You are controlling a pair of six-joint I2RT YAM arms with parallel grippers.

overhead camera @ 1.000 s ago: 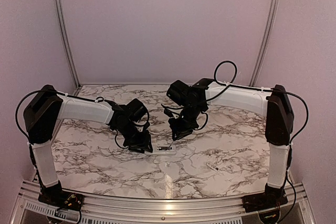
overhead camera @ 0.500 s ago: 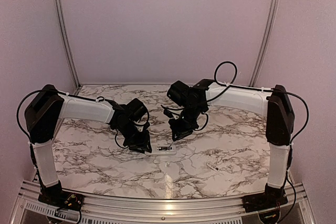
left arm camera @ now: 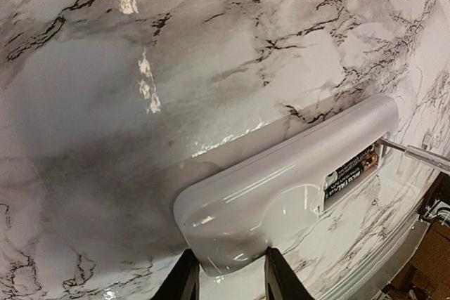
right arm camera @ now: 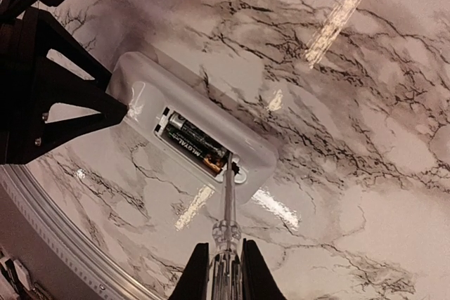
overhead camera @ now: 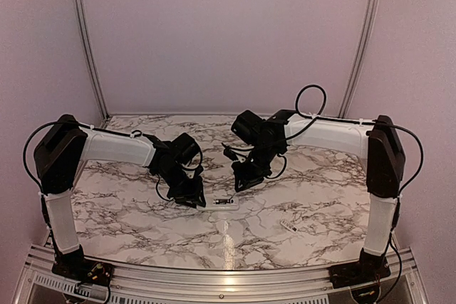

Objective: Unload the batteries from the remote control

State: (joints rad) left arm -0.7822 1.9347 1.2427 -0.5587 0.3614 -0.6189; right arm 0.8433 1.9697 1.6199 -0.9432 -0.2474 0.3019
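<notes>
The remote control point(overhead camera: 226, 203) lies on the marble table with its back up, white and slim. Its open recess shows the batteries point(right arm camera: 195, 144), two dark cylinders side by side, one with a copper end. In the left wrist view one battery's label point(left arm camera: 351, 173) shows in that recess. My left gripper point(left arm camera: 226, 272) is shut on the remote's point(left arm camera: 281, 187) rounded end, a finger against each side. My right gripper point(right arm camera: 219, 265) is shut on a clear-handled screwdriver point(right arm camera: 228, 201), whose metal tip rests at the recess end beside the batteries.
A small white flat chip point(overhead camera: 288, 226) lies on the table to the right front of the remote. The aluminium rail point(overhead camera: 228, 275) runs along the near edge. Both arms meet over the table's middle, the left gripper point(right arm camera: 42, 96) close beside the screwdriver's working end.
The left jaws have narrowed onto the remote's end. The right arm has shifted slightly to the right, still holding the screwdriver at the recess. The remote has stayed in place.
</notes>
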